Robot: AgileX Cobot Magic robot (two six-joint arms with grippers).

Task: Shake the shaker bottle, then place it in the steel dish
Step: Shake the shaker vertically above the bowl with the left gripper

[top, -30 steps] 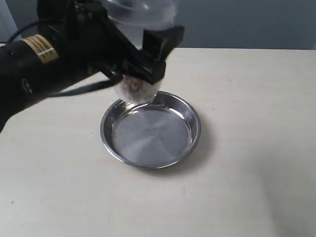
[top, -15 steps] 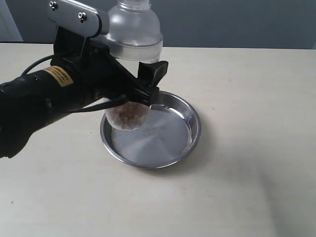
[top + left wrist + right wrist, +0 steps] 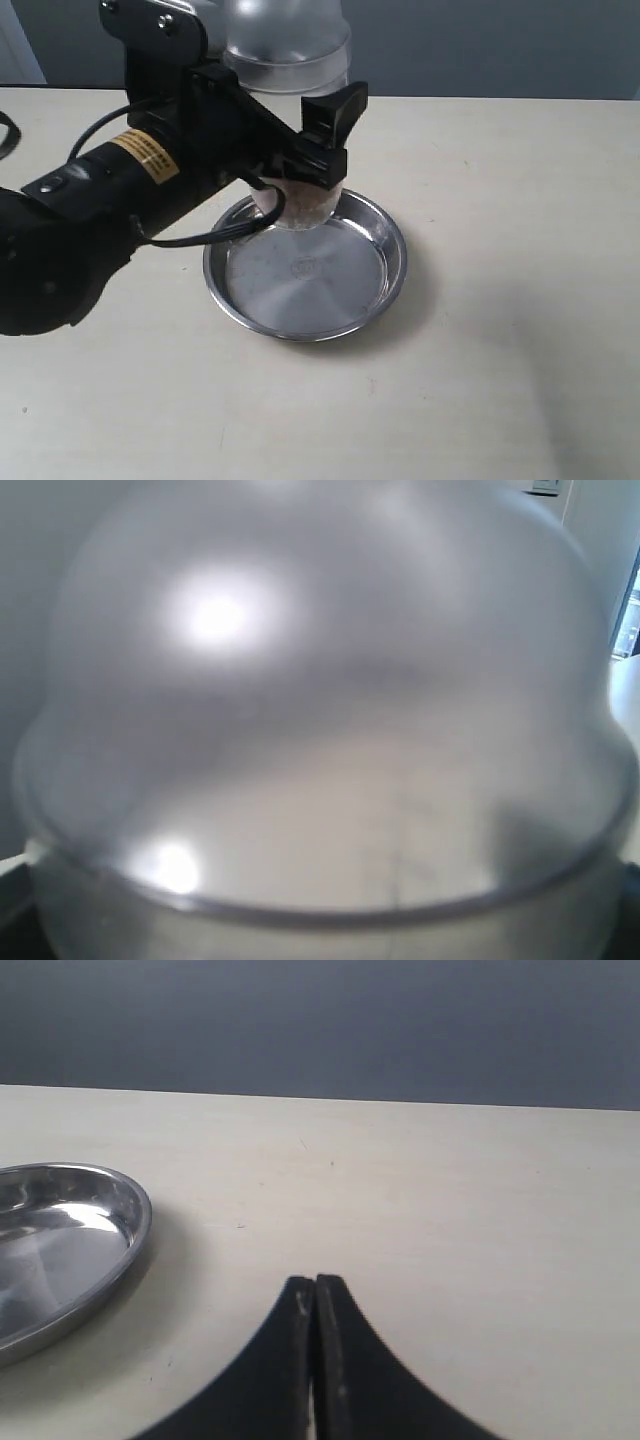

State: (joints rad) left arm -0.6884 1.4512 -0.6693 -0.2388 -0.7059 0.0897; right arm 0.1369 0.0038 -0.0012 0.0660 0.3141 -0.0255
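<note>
The shaker bottle [image 3: 290,45] is held upright in the air over the far left rim of the steel dish [image 3: 392,262]. Its frosted dome reaches the top of the exterior view and its granule-filled bottom [image 3: 303,205] hangs just above the dish. My left gripper [image 3: 300,150] is shut on the bottle's middle. The frosted dome [image 3: 320,700] fills most of the left wrist view, hiding all but dark bits of the jaws there. My right gripper [image 3: 315,1282] is shut with nothing in it, low over the table to the right of the steel dish [image 3: 135,1220]. It is out of the exterior view.
The dish rests on a plain cream table [image 3: 500,360] with a dark grey wall behind. A black cable [image 3: 200,238] loops under the left arm near the dish's left rim.
The left gripper has carried the bottle down and then back up and slightly right over the dish's far left rim. The right gripper's earlier state is not shown.
</note>
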